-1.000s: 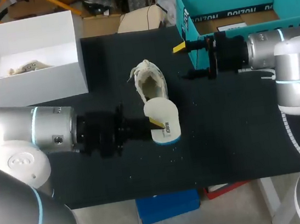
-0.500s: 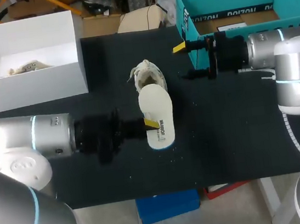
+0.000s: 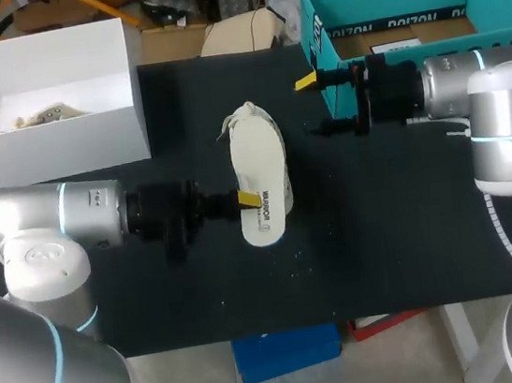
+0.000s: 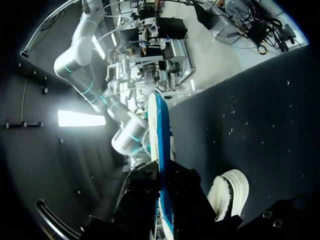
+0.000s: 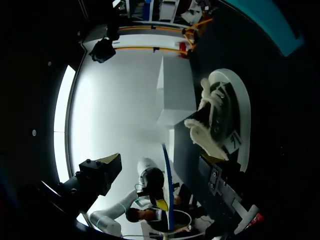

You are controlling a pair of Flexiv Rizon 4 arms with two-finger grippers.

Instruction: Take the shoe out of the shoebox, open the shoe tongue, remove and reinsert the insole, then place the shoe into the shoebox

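Observation:
A white shoe (image 3: 248,117) lies on the black table mat (image 3: 384,231), mostly covered by the white insole (image 3: 262,176) held lengthwise over it. Whether the insole touches the shoe I cannot tell. My left gripper (image 3: 247,198) comes in from the left and is shut on the insole's edge near its heel end. In the left wrist view the insole (image 4: 159,145) stands edge-on between the fingers, showing its blue underside, with the shoe (image 4: 230,192) beside them. My right gripper (image 3: 318,105) hangs open to the right of the shoe, holding nothing. The shoe (image 5: 220,115) lies ahead of it.
A white shoebox (image 3: 47,148) with another shoe inside stands at the back left. An open teal box (image 3: 318,13) stands at the back right, just behind the right gripper. Bare mat lies in front of and to the right of the shoe.
My left gripper has carried the insole away from the table's front edge and turned it in line with the shoe, so it now covers the shoe. The right arm has not moved.

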